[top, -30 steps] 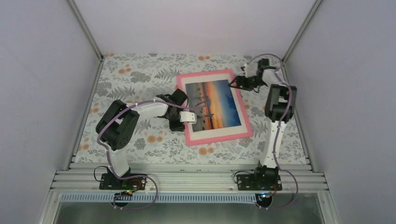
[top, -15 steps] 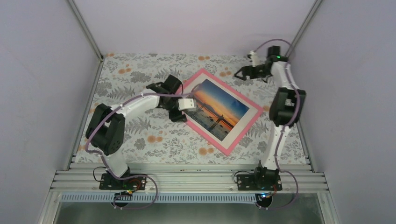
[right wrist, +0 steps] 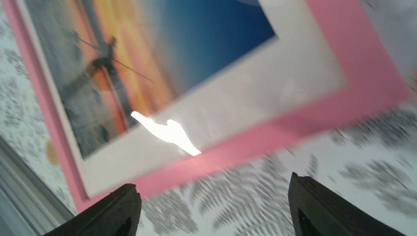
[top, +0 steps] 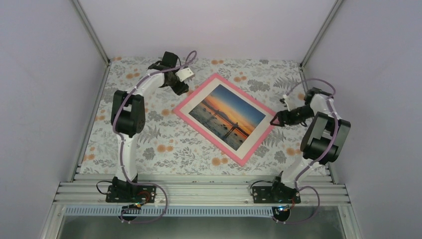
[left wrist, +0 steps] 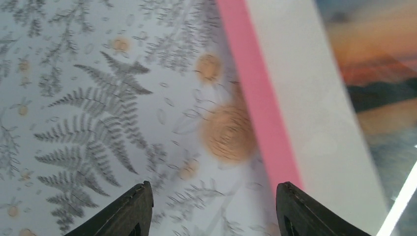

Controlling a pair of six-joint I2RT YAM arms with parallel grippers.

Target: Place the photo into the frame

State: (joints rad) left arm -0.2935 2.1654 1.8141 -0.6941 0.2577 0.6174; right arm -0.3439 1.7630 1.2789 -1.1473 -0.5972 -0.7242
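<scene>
Top external view: the photo (top: 226, 115) lies inside the frame (top: 195, 93) on the worktop (top: 149, 134). The left pincer (left wrist: 212, 209) and the right pincer (right wrist: 211, 206) are both released, holding nothing.

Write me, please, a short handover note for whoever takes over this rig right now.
Left gripper: open, empty, just off the frame edge.
Right gripper: open, empty, near the frame's right corner.
The photo shows inside the frame, within a white mat, lying flat and diagonal on the table.
Done: photo looks in. Left: likely only checking that it is seated.
</scene>
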